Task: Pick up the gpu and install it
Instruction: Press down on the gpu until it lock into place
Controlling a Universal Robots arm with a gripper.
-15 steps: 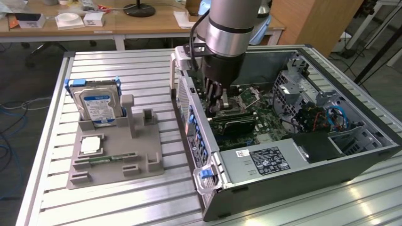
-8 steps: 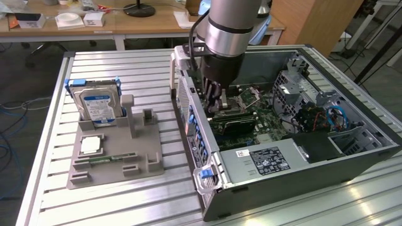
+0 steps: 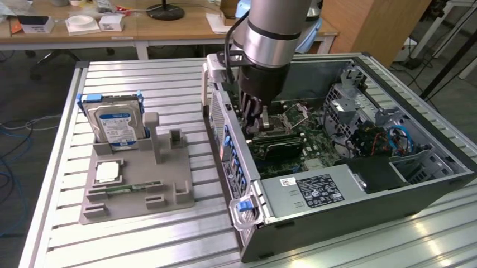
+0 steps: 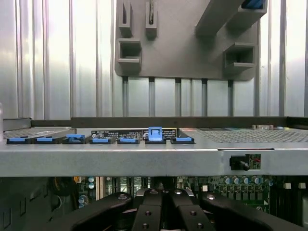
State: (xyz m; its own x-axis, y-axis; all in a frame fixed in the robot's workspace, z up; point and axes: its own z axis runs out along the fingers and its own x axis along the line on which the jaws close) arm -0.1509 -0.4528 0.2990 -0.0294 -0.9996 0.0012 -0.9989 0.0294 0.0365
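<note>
A ribbed, silvery aluminium worktop (image 3: 67, 167) of parallel slotted profiles carries the whole setup. Towards the exterior view's left lies a flat grey plastic fixture tray (image 3: 134, 187) with raised holders; a silver hard drive with a blue label (image 3: 115, 125) stands upright in its blue-edged cradle, and a small green memory stick (image 3: 128, 188) lies flat in a low slot near the tray's front. Just beside the tray, towards the exterior view's right, an open black desktop computer case (image 3: 358, 195) lies on its side, with the motherboard, cables and a labelled grey power supply (image 3: 313, 192) exposed.

The silver and black robot arm (image 3: 272, 33) reaches down into the case, and its black tool (image 3: 257, 125) hangs over the motherboard near the case's rear wall. The tool's fingers (image 4: 159, 211) are drawn together. The gpu (image 3: 277, 146), a thin dark card, sits low on the board right beneath the tool; whether the fingers grip it cannot be told.

Behind the worktop stand wooden desks (image 3: 164, 28) with small white boxes and a black lamp base. The floor is grey, with blue cables trailing at the exterior view's left.
</note>
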